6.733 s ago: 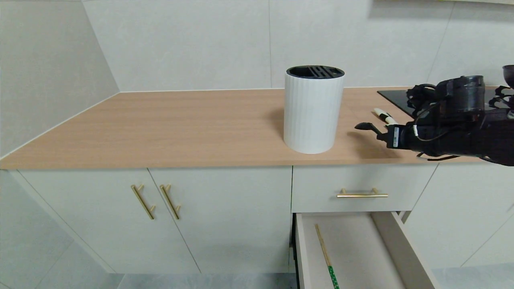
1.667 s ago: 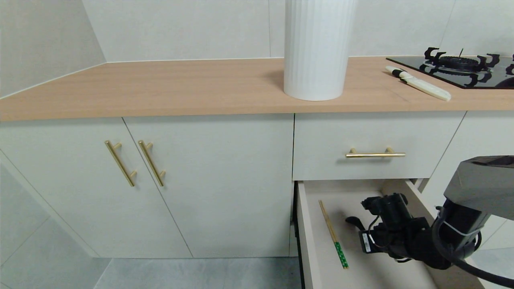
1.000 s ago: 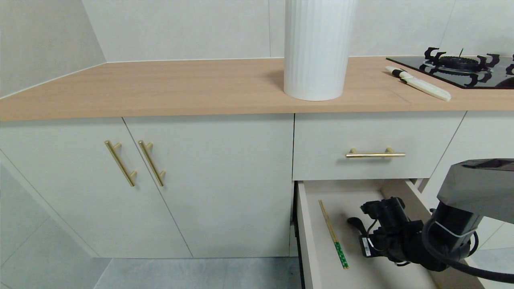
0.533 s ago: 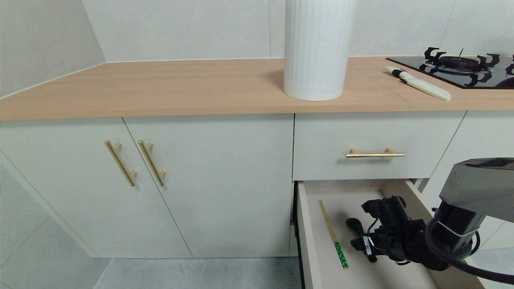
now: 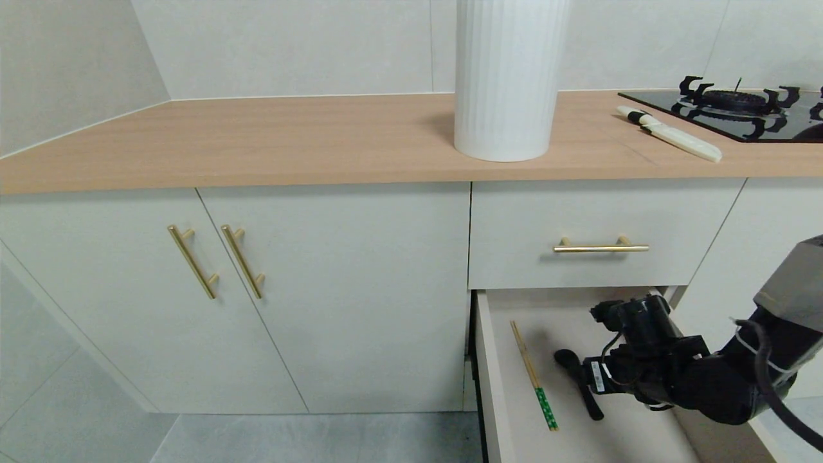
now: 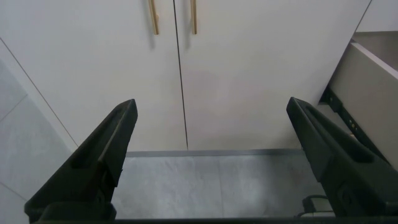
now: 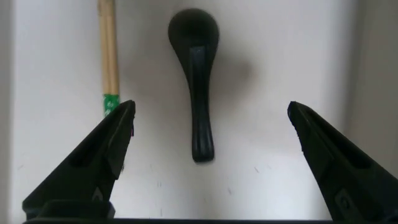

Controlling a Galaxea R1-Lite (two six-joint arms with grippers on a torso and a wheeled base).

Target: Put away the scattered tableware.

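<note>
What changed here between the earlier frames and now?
The right gripper carried the black spoon from above the counter down into the open drawer, let go of it and drew back; the spoon now lies beside the chopsticks. Chopsticks, knife and white holder stayed put.

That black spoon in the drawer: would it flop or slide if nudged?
The black spoon looks like one moulded piece, so probably stiff and light. It lies flat on the smooth drawer floor, so a nudge would likely slide it, not roll it. Its slim handle may be awkward to pinch.
</note>
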